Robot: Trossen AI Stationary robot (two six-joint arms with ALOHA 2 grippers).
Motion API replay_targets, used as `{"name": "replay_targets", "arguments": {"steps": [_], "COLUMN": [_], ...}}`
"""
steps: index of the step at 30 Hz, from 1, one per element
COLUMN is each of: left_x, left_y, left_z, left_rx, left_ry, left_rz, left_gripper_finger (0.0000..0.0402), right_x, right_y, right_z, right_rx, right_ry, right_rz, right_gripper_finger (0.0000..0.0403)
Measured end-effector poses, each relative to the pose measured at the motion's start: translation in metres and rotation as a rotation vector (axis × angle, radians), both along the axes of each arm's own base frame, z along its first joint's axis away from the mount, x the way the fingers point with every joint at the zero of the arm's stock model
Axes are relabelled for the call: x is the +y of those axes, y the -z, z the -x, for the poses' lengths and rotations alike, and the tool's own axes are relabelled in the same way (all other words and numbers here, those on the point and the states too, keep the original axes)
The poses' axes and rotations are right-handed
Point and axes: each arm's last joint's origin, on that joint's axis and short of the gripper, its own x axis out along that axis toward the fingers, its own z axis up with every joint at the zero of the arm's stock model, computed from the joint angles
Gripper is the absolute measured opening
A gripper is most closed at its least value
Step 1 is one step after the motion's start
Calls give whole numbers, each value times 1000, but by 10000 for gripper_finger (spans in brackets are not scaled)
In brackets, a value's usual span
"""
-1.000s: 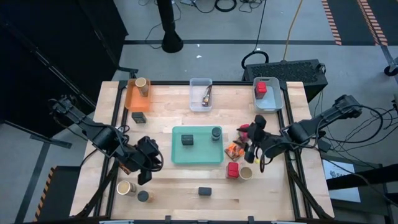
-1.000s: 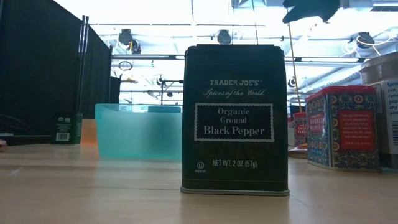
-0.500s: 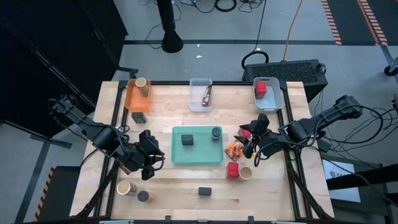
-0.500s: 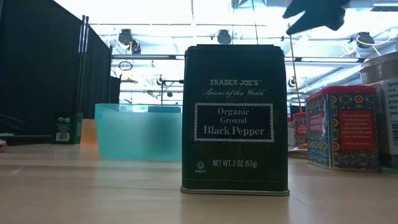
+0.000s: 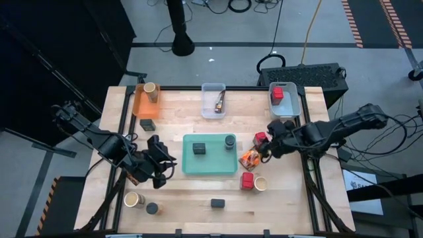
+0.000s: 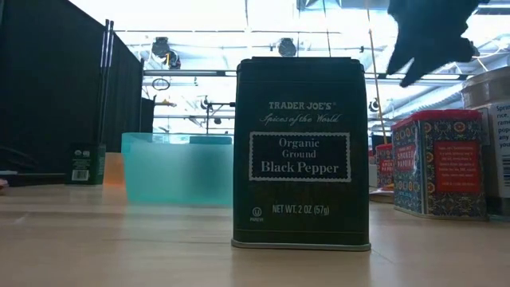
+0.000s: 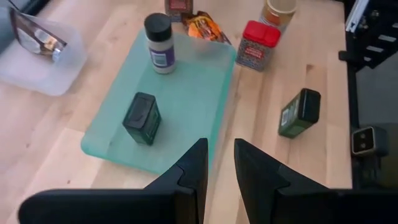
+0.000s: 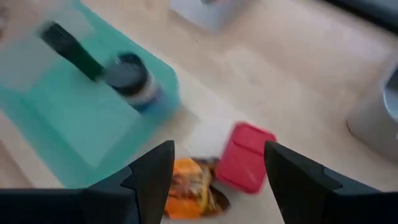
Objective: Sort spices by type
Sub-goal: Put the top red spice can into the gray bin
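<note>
Right tool, fingers spread and empty, above red tin beside teal tray's right edge.

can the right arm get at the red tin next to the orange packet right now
Probably yes. The right gripper hovers just over the red tin with its fingers open and empty, and nothing sits between them; the orange packet lies beside the tin, not on it.

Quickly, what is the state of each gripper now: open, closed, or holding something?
Left gripper: nearly closed, holding nothing, beside the teal tray.
Right gripper: open, empty, above the red tin and orange packet.
</note>
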Motion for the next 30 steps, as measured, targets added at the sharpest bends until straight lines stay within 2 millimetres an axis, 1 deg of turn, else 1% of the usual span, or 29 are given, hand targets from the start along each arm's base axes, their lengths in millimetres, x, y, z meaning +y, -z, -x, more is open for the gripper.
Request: {"name": "replay_targets", "arguments": {"steps": [4,8,14,17,22,26,30], "left_x": [1,2,3,3,3,3,4], "left_y": [-1,-1,-1,-1,-1,0,1], "left_z": [0,-1,-1,-1,-1,0,2], "left_rx": [-21,-34,-28,-24,-17,-7,15], "left_ry": [-12,-24,4,24,52,60,62], "left_rz": [-61,-98,-137,-160,-195,-208,-221], "left_gripper_finger": [79,79,79,79,79,79,79], "right_x": [-18,-35,-50,-56,-65,-72,-78], "right_y": [3,2,1,2,5,4,5], "right_z": [-6,-19,-49,-58,-63,-60,-54], "right_rx": [135,275,369,396,398,402,443], "right_ry": [33,42,-65,-118,-145,-86,-38], "right_rz": [-93,-156,-212,-246,-336,-358,-370], "right_gripper_finger": [233,233,233,233,233,235,255]}}
